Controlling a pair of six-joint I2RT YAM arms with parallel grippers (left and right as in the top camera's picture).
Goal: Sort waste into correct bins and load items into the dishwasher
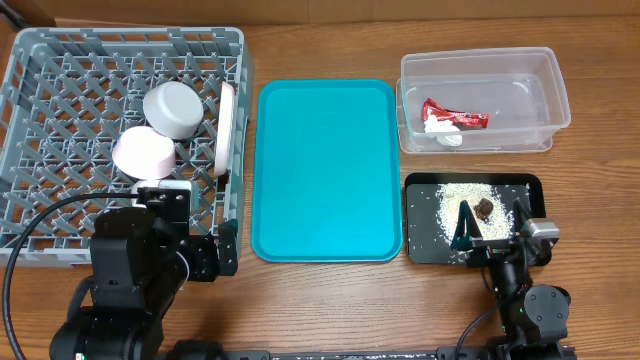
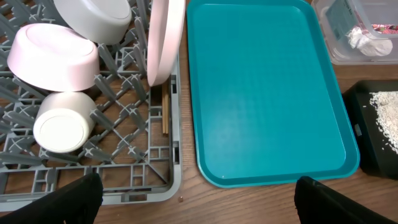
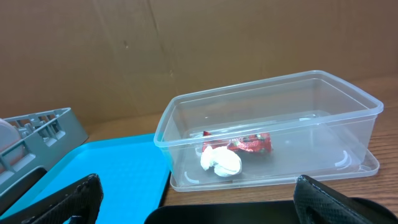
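Holding one pink bowl (image 1: pixel 143 152), one grey bowl (image 1: pixel 172 108), one cup (image 2: pixel 62 127) and one plate (image 1: pixel 226 125) is one rack (image 1: pixel 40 60); left tool (image 2: pixel 199 205) and right tool (image 3: pixel 199 205) gape open; wrapper (image 1: pixel 455 118) print unreadable.

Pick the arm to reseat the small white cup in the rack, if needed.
Left. The left gripper, open, hovers at the rack near edge, with the cup lying just ahead in its wrist view. The right gripper, also open, sits over the black tray, beyond the teal tray.
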